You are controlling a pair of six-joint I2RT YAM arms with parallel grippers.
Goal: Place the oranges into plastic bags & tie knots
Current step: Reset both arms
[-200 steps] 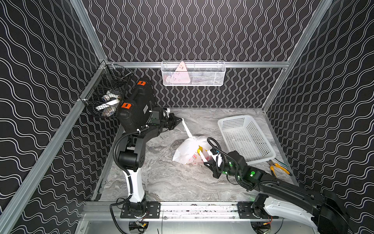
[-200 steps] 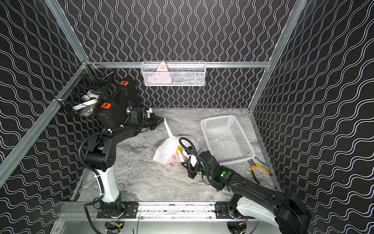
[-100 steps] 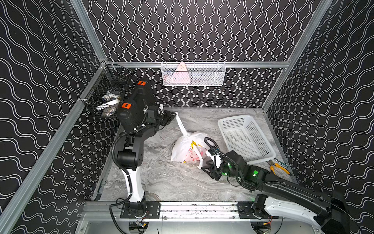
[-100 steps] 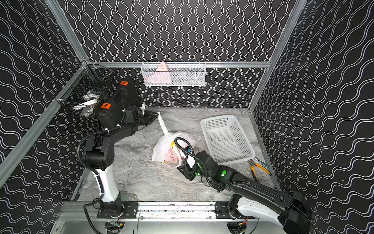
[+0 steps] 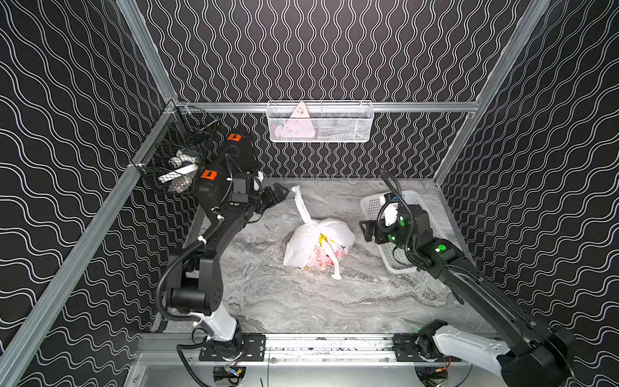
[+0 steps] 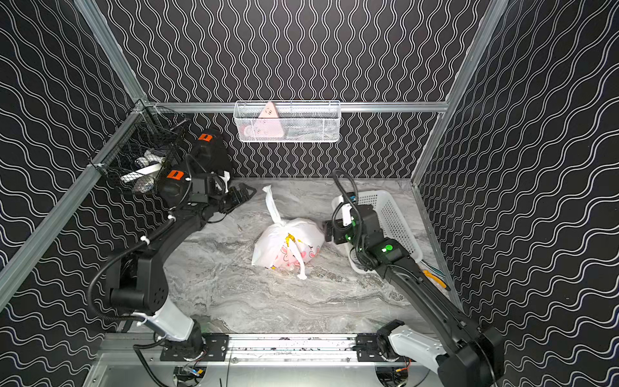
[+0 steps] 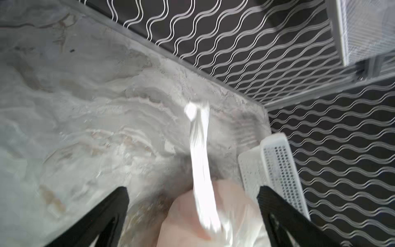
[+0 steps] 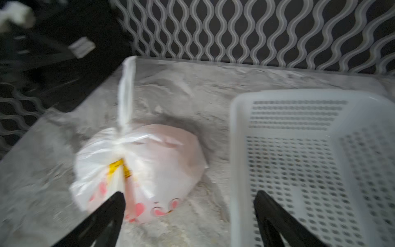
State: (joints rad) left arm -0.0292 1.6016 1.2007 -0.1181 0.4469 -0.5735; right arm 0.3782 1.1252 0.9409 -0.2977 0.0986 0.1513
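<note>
The white plastic bag (image 5: pixel 318 244) (image 6: pixel 288 241) with pink and yellow prints lies mid-table, bulging. Its knot (image 5: pixel 313 222) (image 8: pixel 123 139) is pulled tight. One handle tail (image 5: pixel 301 204) (image 7: pixel 201 160) sticks up toward the back and another (image 5: pixel 333 264) lies over the front. The oranges are hidden inside; only a peach tint shows through the plastic. My left gripper (image 5: pixel 279 194) (image 7: pixel 192 189) hangs open just back-left of the raised tail, apart from it. My right gripper (image 5: pixel 366 231) (image 8: pixel 189 193) stands open beside the bag's right side, holding nothing.
A white perforated basket (image 5: pixel 422 207) (image 8: pixel 299 149) sits at the right, partly under my right arm. Pliers (image 6: pixel 435 279) lie by the right wall. A white mesh basket (image 5: pixel 320 122) hangs on the back wall. A black wire basket (image 5: pixel 174 160) hangs at the back-left corner.
Both grippers have opened and let go of the handle tails. The left one drew back to the left; the right one lifted and swung back-right toward the basket. The bag has settled.
</note>
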